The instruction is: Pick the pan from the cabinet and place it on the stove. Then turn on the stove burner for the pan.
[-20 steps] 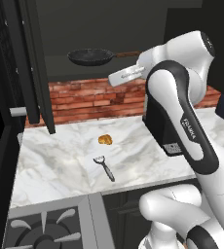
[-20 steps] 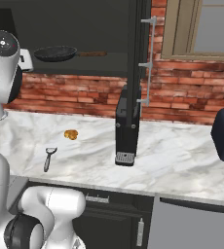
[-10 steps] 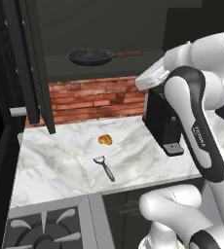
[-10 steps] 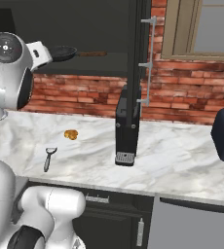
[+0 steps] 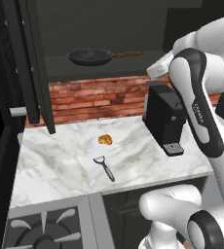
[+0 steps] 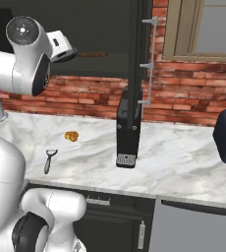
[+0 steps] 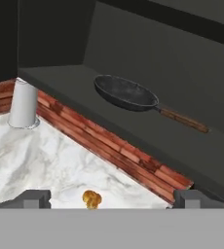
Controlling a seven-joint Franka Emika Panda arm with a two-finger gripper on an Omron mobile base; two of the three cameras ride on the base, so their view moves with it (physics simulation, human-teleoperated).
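You see the pan at upper centre of the left base view, resting on the open cabinet's bottom shelf, handle pointing right. It has not moved since a second ago. The arm has swung right and back, uncovering the handle it earlier overlapped. In the hand view the gripper sits at the bottom edge, jaws wide apart and holding nothing, well short of the pan. Below, on the counter, lie a peeler and a small golden lump. The stove shows at lower left.
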